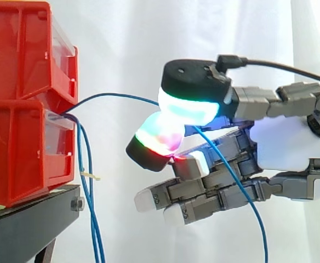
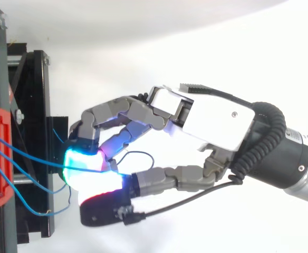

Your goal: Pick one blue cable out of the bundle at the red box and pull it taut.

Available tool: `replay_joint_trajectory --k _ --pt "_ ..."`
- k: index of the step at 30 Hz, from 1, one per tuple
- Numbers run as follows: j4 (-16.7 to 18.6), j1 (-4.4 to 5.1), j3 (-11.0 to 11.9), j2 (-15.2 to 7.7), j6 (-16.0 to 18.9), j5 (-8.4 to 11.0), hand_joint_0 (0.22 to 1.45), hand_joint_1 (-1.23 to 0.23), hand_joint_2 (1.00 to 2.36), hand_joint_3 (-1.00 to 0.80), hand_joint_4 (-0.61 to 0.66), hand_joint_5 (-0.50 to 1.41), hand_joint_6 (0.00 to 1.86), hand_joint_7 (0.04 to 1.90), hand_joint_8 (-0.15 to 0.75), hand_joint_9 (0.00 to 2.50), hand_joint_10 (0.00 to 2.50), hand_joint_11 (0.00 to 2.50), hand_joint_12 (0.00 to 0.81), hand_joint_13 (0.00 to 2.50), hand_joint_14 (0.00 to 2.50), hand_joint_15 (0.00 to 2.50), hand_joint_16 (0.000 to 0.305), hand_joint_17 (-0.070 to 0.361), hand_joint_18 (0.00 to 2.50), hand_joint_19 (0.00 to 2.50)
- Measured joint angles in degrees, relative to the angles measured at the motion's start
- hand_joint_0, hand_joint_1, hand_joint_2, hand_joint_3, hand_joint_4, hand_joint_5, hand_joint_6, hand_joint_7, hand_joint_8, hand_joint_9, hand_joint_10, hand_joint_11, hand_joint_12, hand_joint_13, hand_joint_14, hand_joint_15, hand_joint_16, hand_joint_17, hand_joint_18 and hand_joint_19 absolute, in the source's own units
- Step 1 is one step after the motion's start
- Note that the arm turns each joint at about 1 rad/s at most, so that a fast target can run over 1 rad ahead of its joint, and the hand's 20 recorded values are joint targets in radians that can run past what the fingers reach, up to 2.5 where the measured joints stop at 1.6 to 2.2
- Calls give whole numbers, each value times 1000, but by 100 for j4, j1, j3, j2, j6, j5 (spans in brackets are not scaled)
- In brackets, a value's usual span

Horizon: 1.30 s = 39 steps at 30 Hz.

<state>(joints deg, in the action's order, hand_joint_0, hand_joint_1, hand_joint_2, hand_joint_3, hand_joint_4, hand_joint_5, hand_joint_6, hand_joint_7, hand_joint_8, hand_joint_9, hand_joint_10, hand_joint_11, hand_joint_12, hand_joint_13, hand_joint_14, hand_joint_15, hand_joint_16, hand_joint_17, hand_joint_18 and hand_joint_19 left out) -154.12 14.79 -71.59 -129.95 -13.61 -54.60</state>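
a white curtain [image 1: 127, 49] hung behind everything. in front of it, coming in from the right in the side view, was the robot's arm [image 2: 301, 163] with its grey and white hand [image 1: 291, 137], which took up most of the space beside the shelving. the hand pointed toward the bins with its palm turned sideways. two of its fingertips [image 1: 187, 107] were pressed together at the front, one glowing white and cyan, the other green, magenta and red, and they pinched one blue cable [image 1: 116, 96] between them. the other fingers lay lower down, stretched out loosely toward the bins and touching nothing. seen from above, the hand [image 2: 212, 121] reached to just beside the stand, with the glowing pads close to its edge. at the left stood two red bins [image 1: 17, 153], one stacked on the other, with clear fronts. they sat on a black stand [image 1: 28, 219]. a bundle of blue cables [image 1: 86, 164] came out at the gap between the upper and lower bin and hung down in front of the lower one, past the stand's edge. the pinched cable left the same gap, rose in a shallow arc across to the hand, passed between the pressed pads, and then ran down and to the right in front of the lower fingers. it curved gently rather than lying in a straight line. a small pale tie [image 1: 91, 175] sat on the hanging bundle, just beside the lower bin.
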Motion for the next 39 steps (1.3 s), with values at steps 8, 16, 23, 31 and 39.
replay_joint_trajectory --k 8,16,23,31,39 --pt "-59 -3 -2 -1 -19 121 468 -605 1000 -500 60 -142 785 1010 295 995 18 1185 385 440 11 305 58 131 385 352" --pt "-65 4 0 -3 -19 134 602 -519 1011 -333 32 -144 804 1098 257 1030 20 1233 352 463 13 320 50 113 370 388" --pt "-65 6 2 -2 -14 134 597 -629 1013 -170 97 -147 849 1024 310 1069 14 1249 380 505 12 329 56 125 445 362" --pt "-65 13 2 -3 -10 134 594 -786 1015 -177 157 -144 844 1060 304 1061 15 1276 372 505 12 324 54 122 444 364" --pt "-65 15 3 -3 -3 134 595 -799 1014 -254 168 -146 836 1083 285 1041 16 1281 360 495 13 324 51 115 423 376"
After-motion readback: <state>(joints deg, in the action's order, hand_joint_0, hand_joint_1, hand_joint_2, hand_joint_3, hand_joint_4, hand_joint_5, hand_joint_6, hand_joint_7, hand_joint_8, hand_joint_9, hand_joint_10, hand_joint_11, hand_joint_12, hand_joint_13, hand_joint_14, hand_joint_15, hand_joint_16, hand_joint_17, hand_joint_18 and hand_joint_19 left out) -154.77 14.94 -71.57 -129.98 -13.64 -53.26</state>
